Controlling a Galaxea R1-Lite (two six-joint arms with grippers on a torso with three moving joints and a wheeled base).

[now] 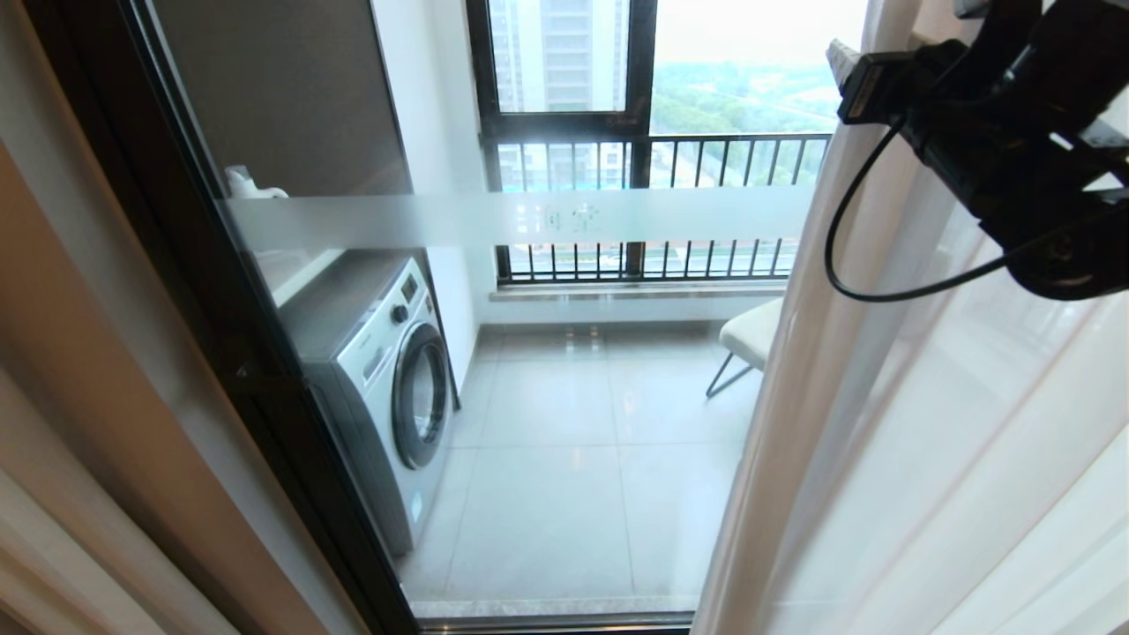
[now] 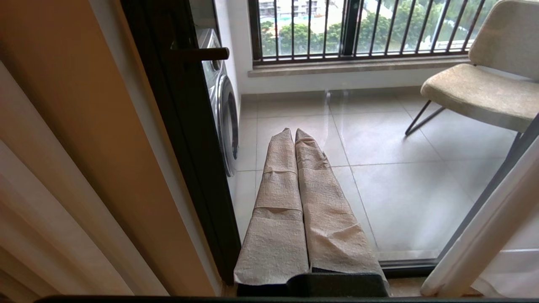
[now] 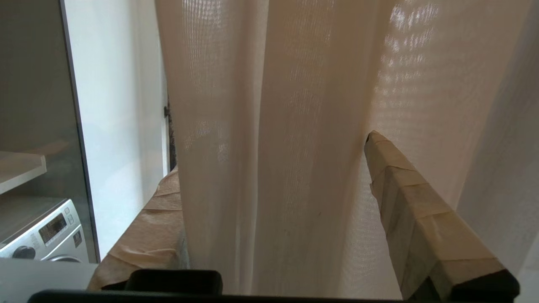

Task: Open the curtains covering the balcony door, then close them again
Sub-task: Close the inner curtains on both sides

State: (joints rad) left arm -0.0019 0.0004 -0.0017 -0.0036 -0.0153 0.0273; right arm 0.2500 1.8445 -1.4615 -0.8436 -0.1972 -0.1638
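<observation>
Sheer white curtains (image 3: 269, 126) hang bunched at the right of the bared balcony door (image 1: 529, 220), folds between the right gripper (image 3: 273, 202)'s 2 spread fingers, so pinch fully before dragging left, while the left gripper (image 2: 294, 134) hangs shut.
</observation>
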